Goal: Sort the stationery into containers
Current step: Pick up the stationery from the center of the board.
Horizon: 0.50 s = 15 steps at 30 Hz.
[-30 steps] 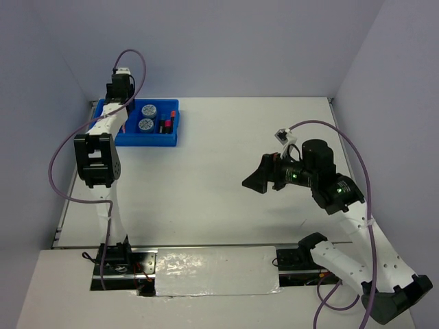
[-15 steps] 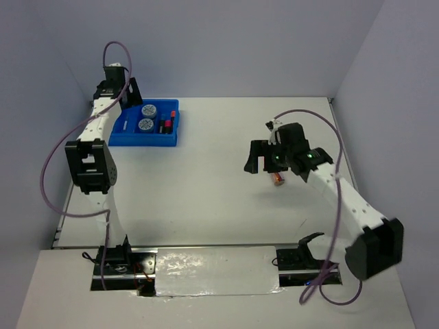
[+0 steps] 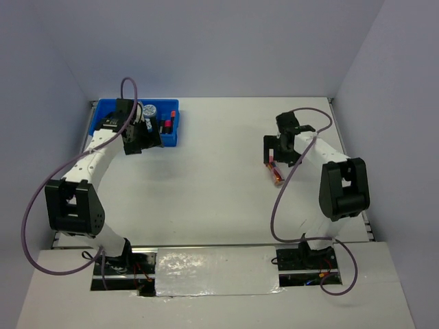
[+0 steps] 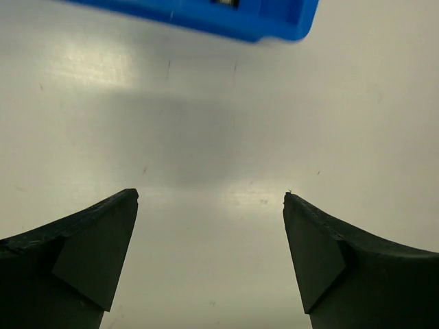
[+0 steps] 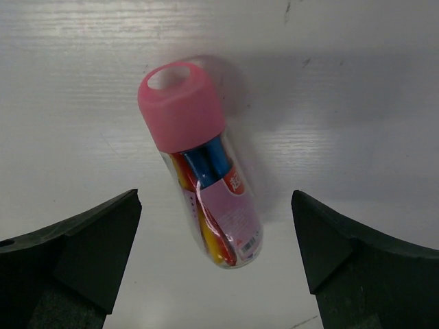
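The blue tray [image 3: 103, 110] stands at the far left; a blue-white disc [image 3: 151, 110] and a pink-capped highlighter [image 3: 167, 124] lie in it. My left gripper [image 3: 146, 141] hangs over the tray's front edge, open and empty. In the left wrist view it [image 4: 209, 197] is over bare table, with the tray [image 4: 206, 15] just ahead. The pink-capped tube [image 3: 276, 175] lies on the table at the right. My right gripper [image 3: 278, 155] is open just above it. In the right wrist view the tube [image 5: 202, 164] lies between the spread fingers [image 5: 89, 240], untouched, below the gripper [image 5: 214, 199].
The left arm covers part of the tray's contents. Purple cables loop off both arms. The grey side walls close in the table at left and right.
The left arm has swung from over the back left of the tray to over its front edge. The right arm has reached farther out and lowered over the tube, which lies on the table.
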Available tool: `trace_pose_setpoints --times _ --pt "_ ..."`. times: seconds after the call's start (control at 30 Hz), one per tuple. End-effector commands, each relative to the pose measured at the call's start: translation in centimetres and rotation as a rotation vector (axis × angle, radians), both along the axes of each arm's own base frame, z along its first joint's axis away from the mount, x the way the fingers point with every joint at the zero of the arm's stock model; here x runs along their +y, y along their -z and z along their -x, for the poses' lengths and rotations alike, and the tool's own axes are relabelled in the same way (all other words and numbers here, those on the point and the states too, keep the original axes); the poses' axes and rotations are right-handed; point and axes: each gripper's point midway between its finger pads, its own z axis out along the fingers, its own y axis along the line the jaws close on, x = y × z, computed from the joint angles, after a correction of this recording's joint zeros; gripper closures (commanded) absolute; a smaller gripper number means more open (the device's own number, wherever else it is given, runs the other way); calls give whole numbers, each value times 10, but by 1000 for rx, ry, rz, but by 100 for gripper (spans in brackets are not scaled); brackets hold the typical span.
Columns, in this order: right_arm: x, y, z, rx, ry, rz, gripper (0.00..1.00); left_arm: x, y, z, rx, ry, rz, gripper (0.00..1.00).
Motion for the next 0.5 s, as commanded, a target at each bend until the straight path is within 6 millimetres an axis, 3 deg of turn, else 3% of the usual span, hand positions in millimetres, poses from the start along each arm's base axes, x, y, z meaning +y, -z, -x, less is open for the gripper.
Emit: trace_pose_setpoints --times 0.0,0.17,0.2,0.23,0.27,0.37,0.43,0.47 --pt "16 19 10 67 -55 -44 3 -2 -22 18 -36 36 22 1" --pt "30 55 34 179 -54 -97 15 -8 -34 26 -52 63 53 1" --pt "30 64 43 206 -51 -94 24 -10 -35 28 -56 63 60 1" --pt "29 72 48 231 -36 -83 40 -11 -35 29 -58 64 69 1" --pt "27 78 52 241 -33 -51 46 -16 -36 29 -58 66 96 1" --pt "30 74 54 232 -30 -32 63 -27 -29 34 -41 61 140 1" --pt "46 58 49 174 -52 -101 89 -44 -30 35 -45 68 181 1" --pt "67 38 45 89 -93 -200 100 -64 -35 39 -50 114 224 1"
